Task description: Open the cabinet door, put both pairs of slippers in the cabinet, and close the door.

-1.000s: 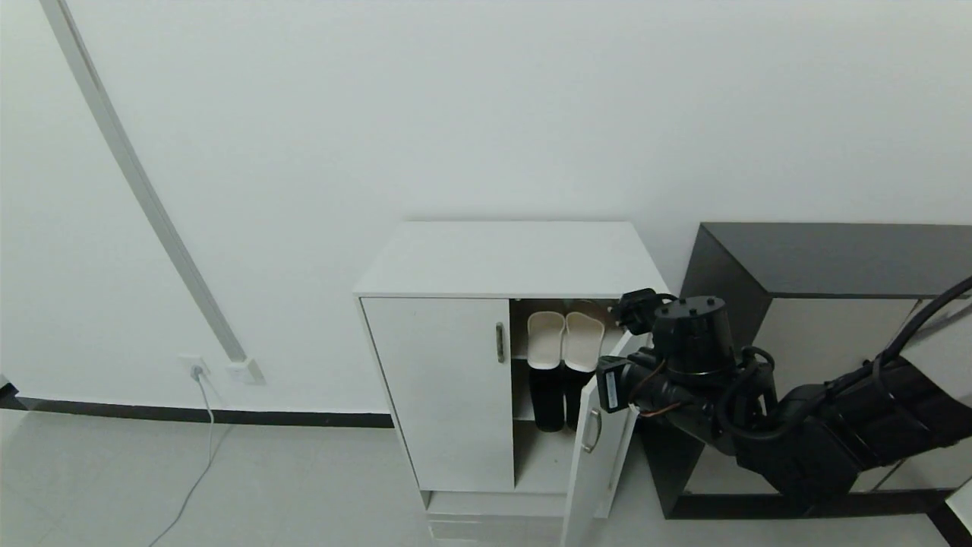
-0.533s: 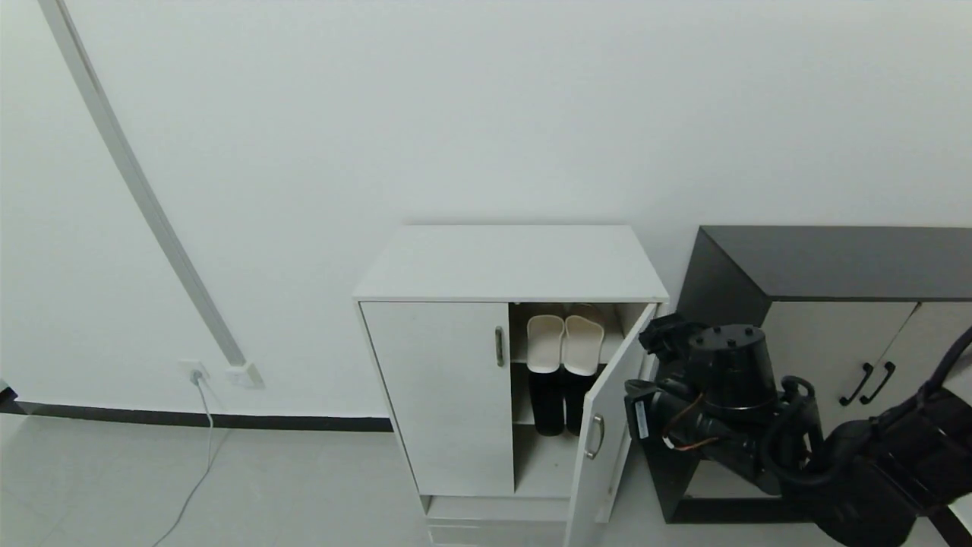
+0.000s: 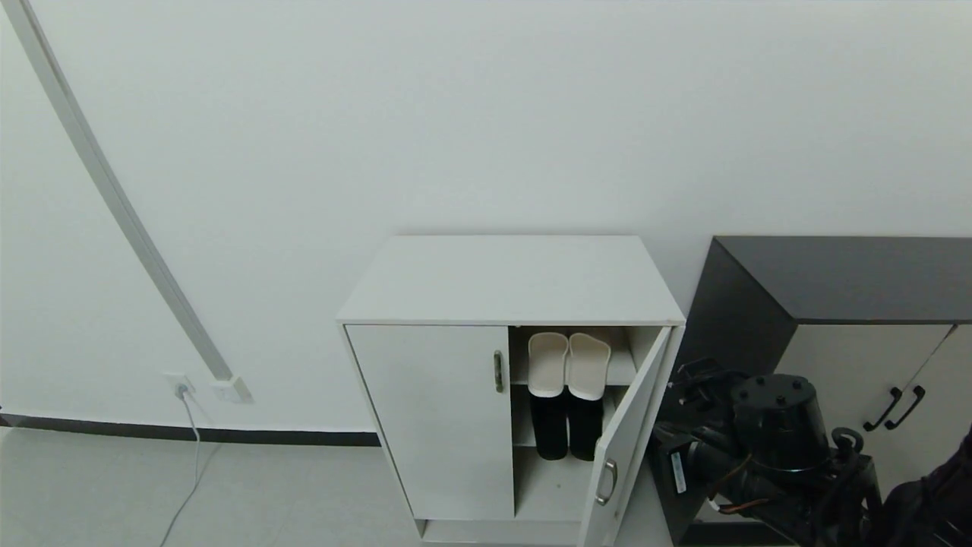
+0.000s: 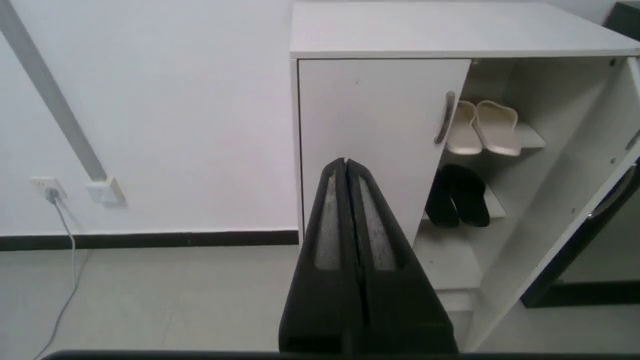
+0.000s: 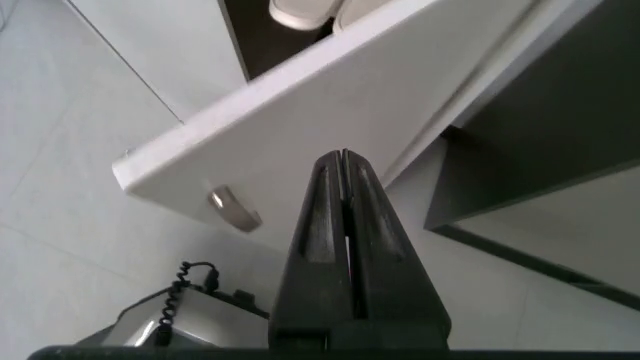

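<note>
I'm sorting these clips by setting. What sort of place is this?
Likely a home entryway, or a mock-up of one: a white shoe cabinet against a bare wall, white slippers and black slippers on its shelves, and a dark sideboard beside it.

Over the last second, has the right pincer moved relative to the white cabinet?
Yes. The right pincer has dropped lower and drawn back rightward, away from the cabinet's top right corner.
</note>
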